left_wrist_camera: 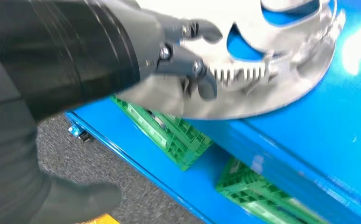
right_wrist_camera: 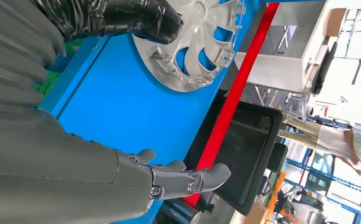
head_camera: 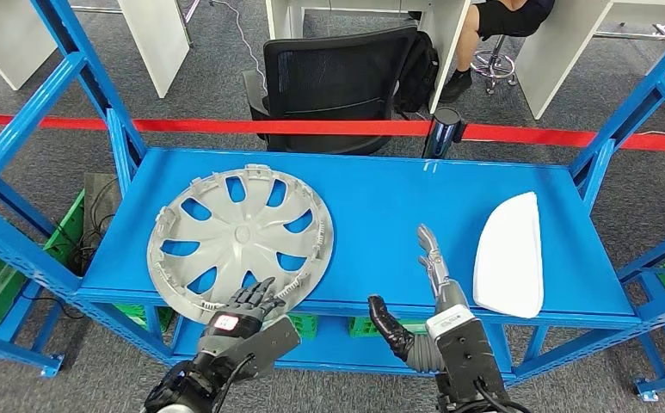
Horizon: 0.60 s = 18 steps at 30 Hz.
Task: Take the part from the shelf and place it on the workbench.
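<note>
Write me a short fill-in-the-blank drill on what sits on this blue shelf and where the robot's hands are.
1. The silver hubcap lies on the ____ side of the blue shelf.
2. The left hand touches the hubcap's ____ rim.
3. The right hand hovers with its fingers ____, holding nothing.
4. The white part lies to the ____ of the right hand.

Missing words: left; near; outstretched; right

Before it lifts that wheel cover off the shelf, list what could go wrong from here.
1. The left hand touches only the near rim of the wheel cover, which overhangs the shelf edge; a one-sided lift could tip or drop it.
2. The right hand is open over bare shelf between the cover and the white part; sweeping sideways could knock that part.
</note>
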Tool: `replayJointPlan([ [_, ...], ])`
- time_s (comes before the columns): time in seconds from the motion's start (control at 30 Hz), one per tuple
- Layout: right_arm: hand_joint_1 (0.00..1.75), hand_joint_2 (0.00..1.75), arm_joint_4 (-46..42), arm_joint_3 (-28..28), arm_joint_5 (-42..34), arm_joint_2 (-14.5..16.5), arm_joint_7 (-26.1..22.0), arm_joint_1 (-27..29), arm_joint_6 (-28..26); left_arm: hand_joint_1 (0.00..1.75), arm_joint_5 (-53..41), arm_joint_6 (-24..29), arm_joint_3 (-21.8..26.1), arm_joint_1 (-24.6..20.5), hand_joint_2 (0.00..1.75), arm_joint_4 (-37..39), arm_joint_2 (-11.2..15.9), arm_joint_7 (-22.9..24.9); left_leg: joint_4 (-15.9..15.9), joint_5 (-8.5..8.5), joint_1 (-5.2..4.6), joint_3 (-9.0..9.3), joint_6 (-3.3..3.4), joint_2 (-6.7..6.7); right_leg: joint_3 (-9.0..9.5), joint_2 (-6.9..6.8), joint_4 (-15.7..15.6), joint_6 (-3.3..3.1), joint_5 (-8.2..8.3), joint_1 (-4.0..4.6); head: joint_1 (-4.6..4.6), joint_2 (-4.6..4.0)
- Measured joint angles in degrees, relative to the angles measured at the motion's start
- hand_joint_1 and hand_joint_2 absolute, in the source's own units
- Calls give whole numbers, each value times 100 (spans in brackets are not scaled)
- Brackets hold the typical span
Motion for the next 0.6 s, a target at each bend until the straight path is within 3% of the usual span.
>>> replayJointPlan([
  [0.6,0,175,0,4,-26,-5,0,5,-9,0,836,31,6,97,175,-200,0,-134,0,0,-1,0,0,0,0,0,-1,0,0,-1,14,0],
])
